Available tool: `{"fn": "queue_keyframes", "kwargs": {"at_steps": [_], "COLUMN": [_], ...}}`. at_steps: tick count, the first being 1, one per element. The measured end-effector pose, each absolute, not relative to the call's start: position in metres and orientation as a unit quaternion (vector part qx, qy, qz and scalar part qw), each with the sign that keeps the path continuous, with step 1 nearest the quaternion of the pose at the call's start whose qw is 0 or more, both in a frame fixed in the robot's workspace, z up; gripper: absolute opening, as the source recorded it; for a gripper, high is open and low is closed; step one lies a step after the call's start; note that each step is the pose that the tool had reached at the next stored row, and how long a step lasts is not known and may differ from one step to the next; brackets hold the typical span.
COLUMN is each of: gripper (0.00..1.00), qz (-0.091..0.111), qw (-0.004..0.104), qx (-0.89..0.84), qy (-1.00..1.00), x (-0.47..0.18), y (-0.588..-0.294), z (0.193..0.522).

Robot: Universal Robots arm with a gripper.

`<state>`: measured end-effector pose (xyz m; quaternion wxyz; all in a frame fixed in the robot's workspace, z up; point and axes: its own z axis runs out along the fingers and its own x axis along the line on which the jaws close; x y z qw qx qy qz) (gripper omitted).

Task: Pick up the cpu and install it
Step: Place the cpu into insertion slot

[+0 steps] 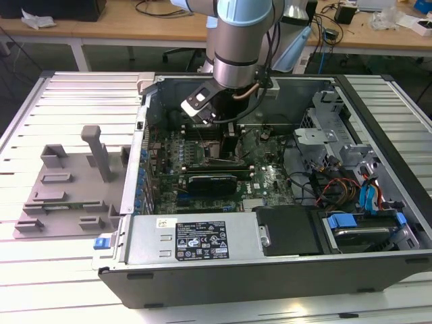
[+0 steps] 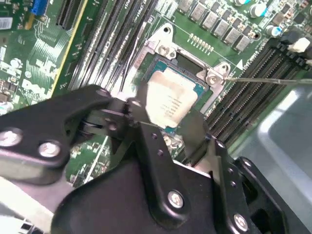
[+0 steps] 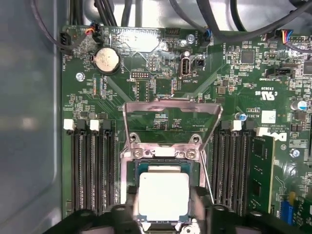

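Observation:
The cpu [image 3: 163,194], a small square chip with a pale silver top, sits between my two black fingers [image 3: 129,204] in the motherboard's socket [image 3: 164,152]. My gripper [image 3: 164,208] is half open around the cpu's two opposite edges. The second wrist view shows the cpu [image 2: 170,100] lying flat in the socket frame [image 2: 168,48], with the gripper [image 2: 168,122] around it. The socket's metal load plate [image 3: 170,117] stands hinged open. In the exterior view the gripper [image 1: 226,142] reaches down into the open computer case [image 1: 270,270] over the board.
Memory slots [image 3: 90,165] flank the socket on both sides, and one holds a green memory stick [image 3: 261,170]. The case wall [image 3: 29,122] is close by. A grey fixture tray [image 1: 67,189] with upright posts lies at the exterior view's left. Cables [image 1: 331,189] fill the case's right part.

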<state>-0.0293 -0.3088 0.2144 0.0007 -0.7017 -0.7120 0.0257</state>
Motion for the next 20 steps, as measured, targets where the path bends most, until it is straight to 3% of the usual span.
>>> {"fn": "queue_keyframes", "kwargs": {"at_steps": [2,3,5,7,20], "gripper": [0.42,0.29,0.24,0.11,0.11], "qz": [0.026,0.026,0.026,0.026,0.026], "qw": [0.001,0.001,0.001,0.000,0.000], "qx": [-0.702,-0.702,-0.702,-0.702,-0.702], "qy": [-0.712,-0.712,-0.712,-0.712,-0.712], "x": [-0.029,-0.029,-0.029,-0.029,-0.029], "y": [-0.309,-0.309,-0.309,-0.309,-0.309], "z": [0.217,0.219,0.223,0.228,0.282]}}
